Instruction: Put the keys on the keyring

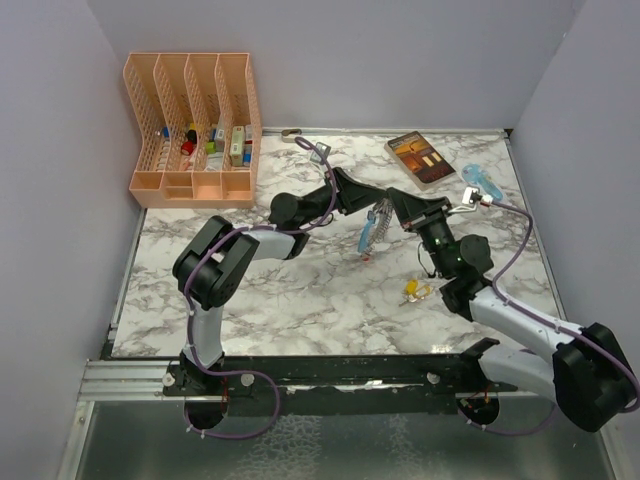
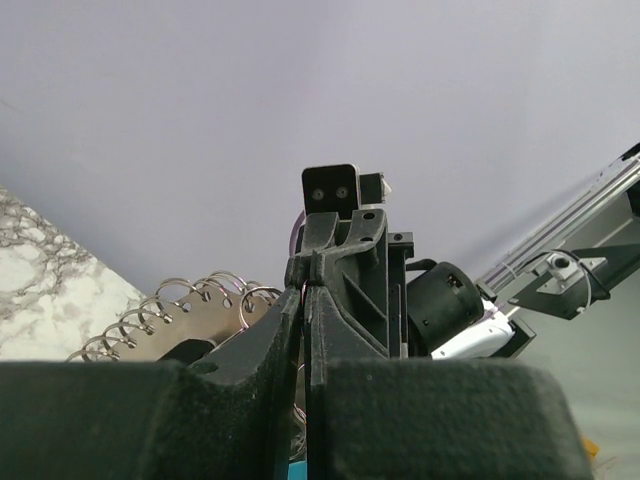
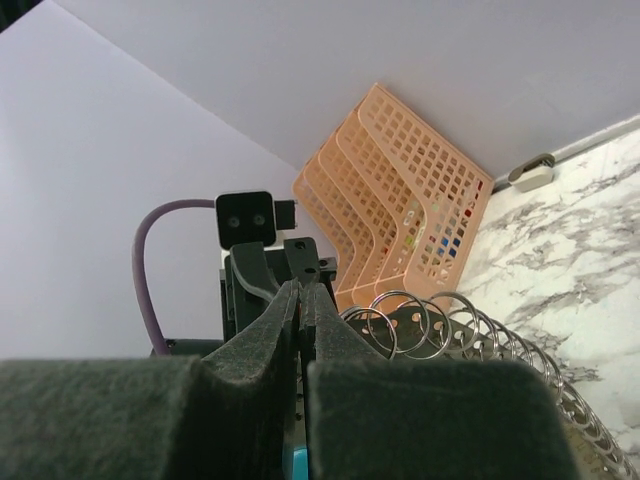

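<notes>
Now you are clamping the keyring (image 1: pixel 372 232) aloft in left end effector (image 2: pixel 305 292) and right end effector (image 3: pixel 300 290), likely bracing it for threading.

A robot lab cell: plain lavender walls (image 1: pixel 380 60) box in a marble-patterned desk (image 1: pixel 330 295), with two black robot arms (image 1: pixel 215 265) bolted to a metal rail (image 1: pixel 125 378) at 6 o'clock.

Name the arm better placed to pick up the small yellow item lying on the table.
Right, probably. The yellow item lies just beside the right arm, farther from the left arm. Both arms meet at the raised keyring, though.
</notes>
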You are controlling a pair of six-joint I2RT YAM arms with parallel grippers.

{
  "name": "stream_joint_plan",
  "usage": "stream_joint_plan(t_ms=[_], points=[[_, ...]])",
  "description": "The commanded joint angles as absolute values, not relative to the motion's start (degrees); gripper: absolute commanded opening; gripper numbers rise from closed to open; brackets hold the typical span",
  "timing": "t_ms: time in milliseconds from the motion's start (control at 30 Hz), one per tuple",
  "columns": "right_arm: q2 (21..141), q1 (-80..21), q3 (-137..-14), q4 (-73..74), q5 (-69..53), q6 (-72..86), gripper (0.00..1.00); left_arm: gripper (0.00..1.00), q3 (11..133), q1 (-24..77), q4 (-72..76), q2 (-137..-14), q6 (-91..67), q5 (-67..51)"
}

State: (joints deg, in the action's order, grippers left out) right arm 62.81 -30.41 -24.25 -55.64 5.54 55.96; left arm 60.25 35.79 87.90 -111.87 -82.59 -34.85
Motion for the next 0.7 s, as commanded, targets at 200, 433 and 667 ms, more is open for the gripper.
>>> stream_joint_plan(t_ms=[200, 433, 667], points=[[53.58, -31.72, -33.92, -20.16, 13.69, 57.29, 0.01, 0.16, 60.50, 35.51, 102.57, -110.75, -81.02, -36.04], [51.76, -31.70, -40.34, -5.01, 16.94, 56.31, 0.01, 0.28, 60.56, 35.33, 102.47, -111.22, -81.50, -37.17], [53.63, -31.68, -49.02, 8.02, 18.68, 54.77, 0.01, 0.41, 60.80, 34.03, 102.48, -111.12, -81.93, -39.87]])
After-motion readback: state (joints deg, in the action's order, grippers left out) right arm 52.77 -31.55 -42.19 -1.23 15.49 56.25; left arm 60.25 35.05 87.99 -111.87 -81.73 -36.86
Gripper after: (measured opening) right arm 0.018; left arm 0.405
